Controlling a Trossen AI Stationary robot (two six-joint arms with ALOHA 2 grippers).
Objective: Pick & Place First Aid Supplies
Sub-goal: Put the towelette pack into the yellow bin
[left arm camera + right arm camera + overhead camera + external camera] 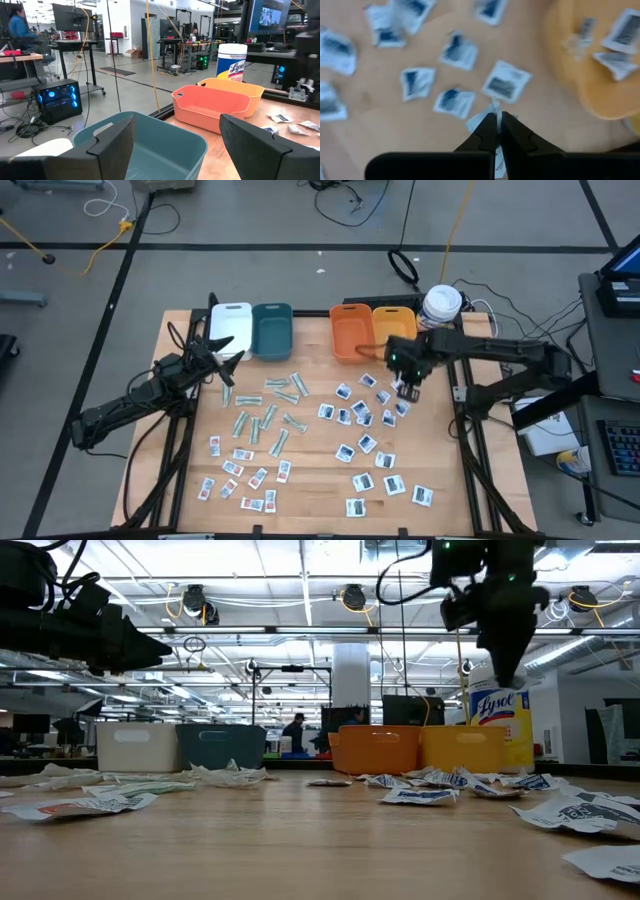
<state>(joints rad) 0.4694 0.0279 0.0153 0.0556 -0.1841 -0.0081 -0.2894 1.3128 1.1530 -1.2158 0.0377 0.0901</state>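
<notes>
At center right of the high view, our right gripper (496, 131) pinches a white blue-printed packet (492, 112) above the scattered first aid packets (362, 445), beside the yellow bin (388, 322). Our left gripper (222, 348) hangs wide near the teal bin (271, 329).

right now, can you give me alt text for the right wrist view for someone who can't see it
The right gripper is shut on a white packet, seen from above a wooden table. More white packets with blue print lie scattered below, and the yellow bin holds a few packets.
</notes>
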